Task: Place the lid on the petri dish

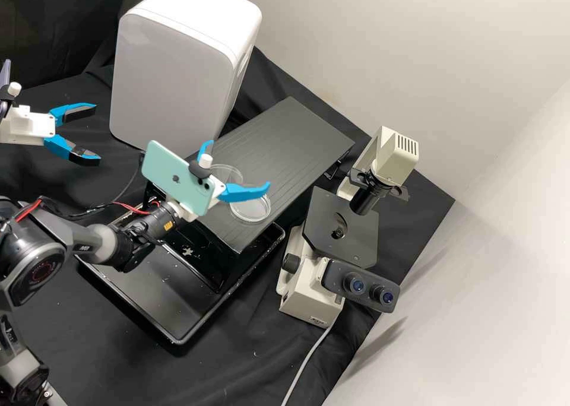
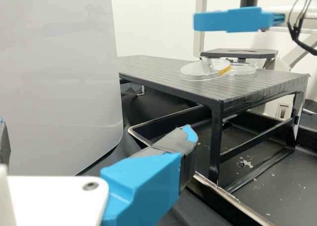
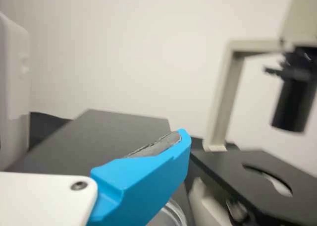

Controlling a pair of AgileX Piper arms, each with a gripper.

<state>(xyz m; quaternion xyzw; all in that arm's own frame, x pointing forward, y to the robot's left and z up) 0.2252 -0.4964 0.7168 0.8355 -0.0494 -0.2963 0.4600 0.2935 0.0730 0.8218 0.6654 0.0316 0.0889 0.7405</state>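
Two clear round pieces, the petri dish (image 1: 252, 205) and its lid (image 1: 224, 173), lie overlapping on the black ribbed platform (image 1: 285, 145). Which piece is the lid I cannot tell for sure. In the left wrist view the dish pieces (image 2: 213, 70) carry a small yellow mark. My right gripper (image 1: 237, 165) hangs open just above them, holding nothing, and its blue finger (image 3: 148, 166) shows over a clear rim (image 3: 171, 213). My left gripper (image 1: 95, 132) stands open far to the left beside the white box, its finger (image 2: 163, 159) well short of the platform.
A large white box-shaped device (image 1: 184, 62) stands behind the platform. A microscope (image 1: 350, 228) sits right of it, close to the dish. The platform stands in a black tray (image 1: 172, 311). A white wall closes the right side.
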